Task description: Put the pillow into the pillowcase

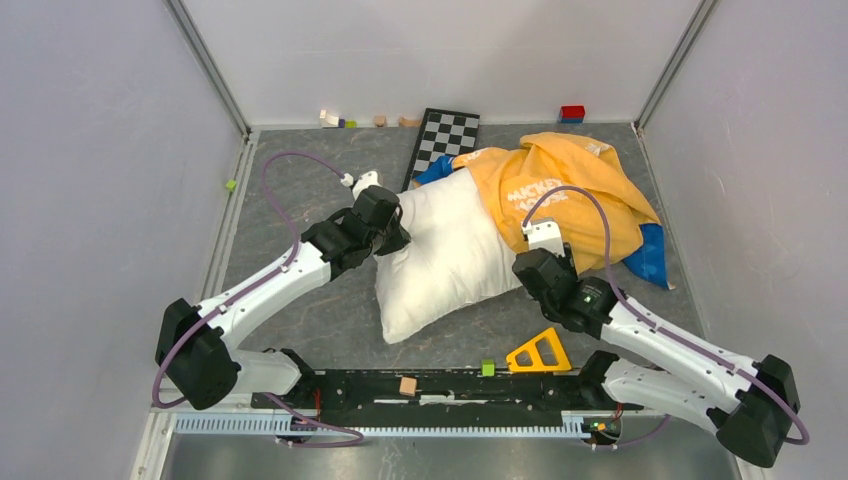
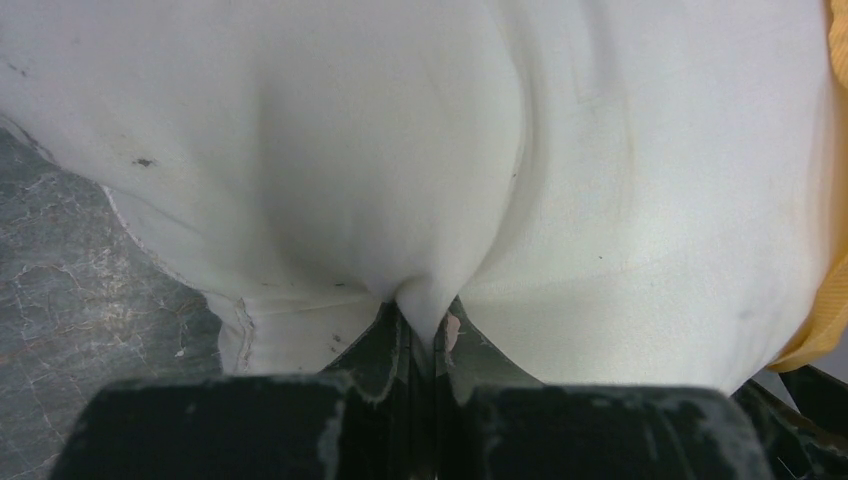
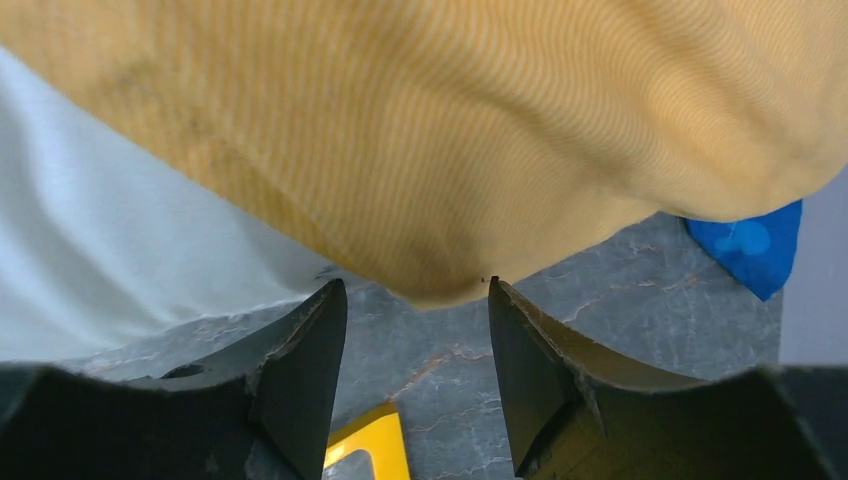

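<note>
The pillowcase (image 1: 575, 185) hides one end of the pillow (image 1: 450, 250) and most of a blue cloth (image 1: 650, 257).

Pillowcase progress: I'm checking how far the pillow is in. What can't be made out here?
- Top view: the pillow, its far end covered by the pillowcase.
- Left wrist: the left gripper, its tips buried in a pillow fold.
- Right wrist: the pillowcase's upper part, cut off by the top edge; the blue cloth, mostly under it.

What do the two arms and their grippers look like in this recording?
The left arm and right arm have white link shells, black joints and bases, and a lilac cable looping along each. The left gripper and right gripper have black wedge-shaped fingers, chipped pale at edges.
</note>
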Robot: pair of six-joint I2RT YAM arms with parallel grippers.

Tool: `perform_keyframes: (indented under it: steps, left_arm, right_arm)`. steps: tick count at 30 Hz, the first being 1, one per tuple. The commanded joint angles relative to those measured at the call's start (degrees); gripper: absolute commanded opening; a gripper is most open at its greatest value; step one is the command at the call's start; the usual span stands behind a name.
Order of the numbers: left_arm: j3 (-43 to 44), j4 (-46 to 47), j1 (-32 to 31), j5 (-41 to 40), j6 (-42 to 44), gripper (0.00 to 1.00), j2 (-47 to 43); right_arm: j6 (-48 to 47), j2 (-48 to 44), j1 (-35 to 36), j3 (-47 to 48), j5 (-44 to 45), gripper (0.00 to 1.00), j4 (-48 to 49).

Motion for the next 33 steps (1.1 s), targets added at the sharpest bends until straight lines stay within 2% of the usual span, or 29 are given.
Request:
perform_keyframes:
  steps: [1, 4, 7, 11, 13, 15, 18, 21, 23, 25, 28, 30, 33]
  left_arm:
    - [0.1, 2.4, 0.4, -1.0, -1.6, 0.02, 0.2]
    - [-0.1, 1.8, 0.6, -1.4, -1.3, 0.02, -0.3]
    - [-0.5, 1.6, 0.9, -1.9, -0.9, 0.02, -0.7]
    - [-0.5, 1.2, 0.9, -2.7, 0.6, 0.02, -0.5]
    - [-0.7, 1.2, 0.9, -3.2, 1.4, 0.02, -0.5]
    - [-0.6, 1.3, 0.8, -3.6, 1.8, 0.02, -0.2]
    - [0.1, 1.9, 0.2, -4.2, 1.9, 0.02, 0.2]
    - [3.7, 1.9, -2.5, -5.5, 2.5, 0.03, 0.5]
    - [7.2, 1.1, -4.7, -5.8, 3.0, 0.02, 0.2]
    - [11.2, -0.7, -6.4, -5.4, 3.4, 0.02, -0.4]
    - [14.8, -3.2, -6.8, -2.5, 4.1, 0.05, -1.0]
    - [16.3, -4.8, -6.8, -0.2, 4.4, 0.13, -1.0]
    - [17.8, -6.7, -6.7, 4.9, 6.0, 0.34, -1.2]
  right_arm:
    - [0.5, 2.1, -1.4, -1.4, 6.6, 0.60, 5.2]
    - [0.7, 3.9, -2.2, -0.5, 10.7, 0.58, 4.8]
    - [-0.1, 4.3, -2.9, 0.1, 13.7, 0.47, 5.1]
    - [0.4, 5.4, -2.9, 7.5, 16.3, 0.14, -0.7]
    - [-0.8, 5.7, -1.5, 14.1, 14.7, 0.02, -3.0]
    - [-1.9, 6.8, 3.5, 21.7, 14.4, 0.00, -4.1]
    - [-5.2, 13.2, 10.6, 34.3, 10.8, 0.00, -5.5]
    - [-10.1, 18.4, 12.3, 40.9, 1.3, 0.00, -0.6]
    - [-12.0, 20.5, 11.7, 43.0, -0.3, 0.00, 1.5]
    - [-12.9, 22.7, 8.1, 46.6, -2.5, 0.00, 1.0]
    - [-14.5, 25.2, -1.4, 48.5, -11.9, 0.00, 3.2]
    - [-15.3, 28.5, -5.5, 49.4, -14.8, 0.00, 3.3]
    - [-15.6, 32.9, -10.0, 48.1, -19.3, 0.00, 5.3]
